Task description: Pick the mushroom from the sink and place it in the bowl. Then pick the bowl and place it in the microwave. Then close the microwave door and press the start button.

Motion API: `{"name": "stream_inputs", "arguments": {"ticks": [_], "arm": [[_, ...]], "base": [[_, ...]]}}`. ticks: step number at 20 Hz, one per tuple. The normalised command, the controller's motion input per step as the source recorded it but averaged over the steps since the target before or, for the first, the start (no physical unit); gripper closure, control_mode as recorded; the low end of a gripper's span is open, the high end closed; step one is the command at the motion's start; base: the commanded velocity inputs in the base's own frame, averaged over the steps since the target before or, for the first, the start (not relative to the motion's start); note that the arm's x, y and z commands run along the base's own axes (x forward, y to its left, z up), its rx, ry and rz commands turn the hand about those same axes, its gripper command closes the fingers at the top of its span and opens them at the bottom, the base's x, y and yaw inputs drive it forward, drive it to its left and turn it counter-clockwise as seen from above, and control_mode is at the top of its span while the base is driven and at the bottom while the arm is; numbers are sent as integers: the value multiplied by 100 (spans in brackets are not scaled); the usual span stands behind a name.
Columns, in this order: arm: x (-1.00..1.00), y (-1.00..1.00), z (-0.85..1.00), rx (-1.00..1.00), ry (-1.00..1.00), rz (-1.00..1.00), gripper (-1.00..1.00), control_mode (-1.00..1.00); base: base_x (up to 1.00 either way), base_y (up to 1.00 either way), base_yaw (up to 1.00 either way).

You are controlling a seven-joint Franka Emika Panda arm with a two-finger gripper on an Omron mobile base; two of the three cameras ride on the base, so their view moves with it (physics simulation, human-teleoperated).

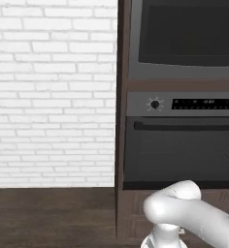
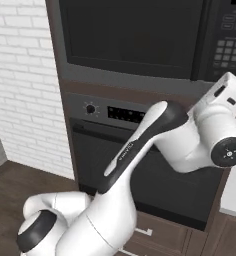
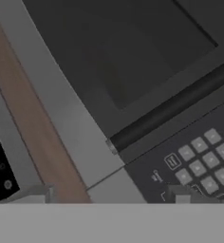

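The microwave (image 2: 135, 37) runs off the top edge; its keypad (image 3: 204, 161) labels are too small to read

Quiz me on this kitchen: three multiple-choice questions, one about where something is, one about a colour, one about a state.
1. Where is the oven?
A. below the microwave
B. above it
C. across the room

2. What colour is the wall?
A. red brick
B. white brick
C. green tile

3. How is the microwave door?
A. wide open
B. removed
C. shut

Answers: 1 A, its knob and handle sit under the microwave window. 2 B, pale bricks. 3 C, it lies flush with the keypad.
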Motion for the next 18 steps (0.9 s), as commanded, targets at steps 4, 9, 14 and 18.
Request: {"name": "stream_inputs", "arguments": {"ticks": [4,9,14,18], "arm": [[11,-37,2,-20,-34,29,100,-100],[43,-56,49,-10,-22,0,100,-100],[52,-52,17,-6,-15,0,100,-100],[43,-41,-4,-10,-7,0,100,-100]], "base": [[0,0,0],[0,0,0],[0,0,0],[0,0,0]]}}
